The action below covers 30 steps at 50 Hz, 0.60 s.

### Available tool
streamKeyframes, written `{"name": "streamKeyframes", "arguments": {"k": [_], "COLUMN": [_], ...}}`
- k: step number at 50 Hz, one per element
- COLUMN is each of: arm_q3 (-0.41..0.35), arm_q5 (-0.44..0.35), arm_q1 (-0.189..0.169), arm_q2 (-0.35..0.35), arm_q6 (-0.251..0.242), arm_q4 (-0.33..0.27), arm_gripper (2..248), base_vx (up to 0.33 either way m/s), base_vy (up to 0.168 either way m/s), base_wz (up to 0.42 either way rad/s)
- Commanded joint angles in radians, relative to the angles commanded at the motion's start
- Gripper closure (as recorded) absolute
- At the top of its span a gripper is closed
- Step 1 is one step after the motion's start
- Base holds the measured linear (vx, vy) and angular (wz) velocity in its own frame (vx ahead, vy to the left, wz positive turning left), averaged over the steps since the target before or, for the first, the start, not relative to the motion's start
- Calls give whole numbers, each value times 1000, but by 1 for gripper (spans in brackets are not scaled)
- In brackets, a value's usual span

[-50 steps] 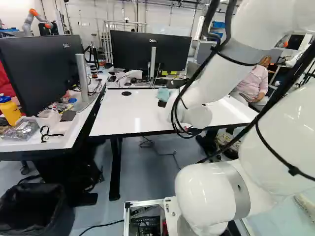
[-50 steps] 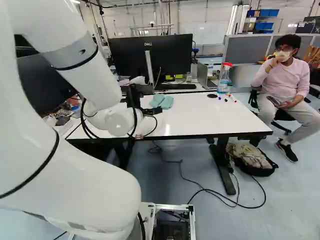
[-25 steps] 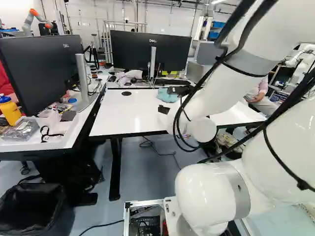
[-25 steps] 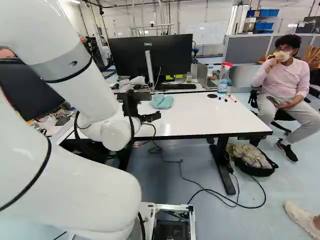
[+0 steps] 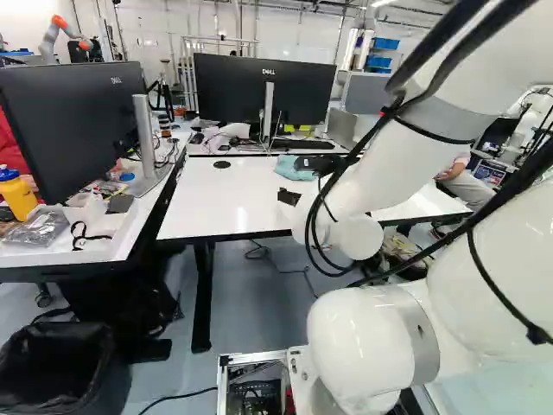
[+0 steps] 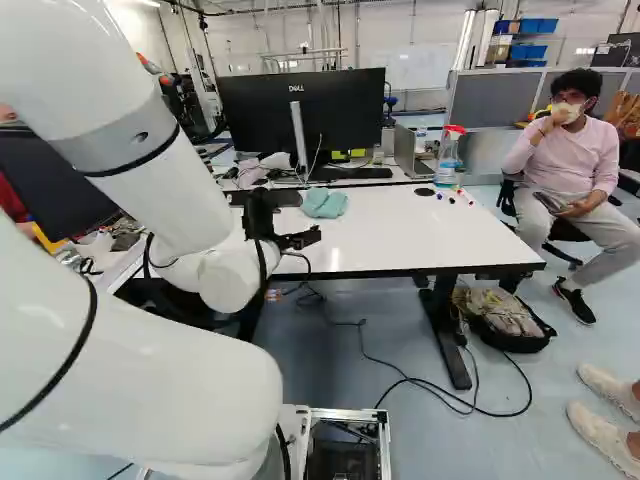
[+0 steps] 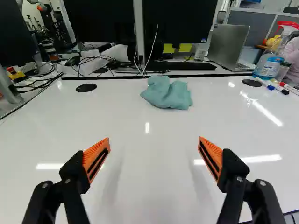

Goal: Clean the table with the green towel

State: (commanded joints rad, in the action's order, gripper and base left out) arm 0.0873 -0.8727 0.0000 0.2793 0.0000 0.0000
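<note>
In the right base view my gripper (image 6: 300, 239) is held over the near left part of the white table (image 6: 420, 240). The wrist view shows the gripper (image 7: 154, 156) with its fingers wide apart and nothing between them. The green towel (image 7: 169, 93) lies crumpled on the tabletop ahead of the fingers, near the table's far edge and apart from them. In the right base view the towel (image 6: 324, 203) rests just beyond the gripper. In the left base view the arm stands in front of part of it.
Monitors (image 5: 263, 91) stand behind and left of the table. A spray bottle (image 7: 271, 63) and markers (image 7: 280, 87) are at the table's far right, with a laptop (image 7: 229, 46) beyond. A bag (image 6: 500, 318) lies on the floor. Another robot (image 5: 534, 121) stands at the right of the left base view.
The arm has swung; in the right base view its wrist moved left and nearer, away from the towel. The towel lies where it was. The base has not moved.
</note>
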Motion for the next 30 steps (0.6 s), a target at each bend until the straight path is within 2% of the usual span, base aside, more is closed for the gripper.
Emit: {"name": "streamKeyframes", "arguments": {"k": [30], "arm_q3": [0], "arm_q5": [0], "arm_q1": [0], "arm_q2": [0], "arm_q6": [0], "arm_q4": [0], "arm_gripper": [3], "base_vx": [0], "base_vy": [0], "base_wz": [0]}}
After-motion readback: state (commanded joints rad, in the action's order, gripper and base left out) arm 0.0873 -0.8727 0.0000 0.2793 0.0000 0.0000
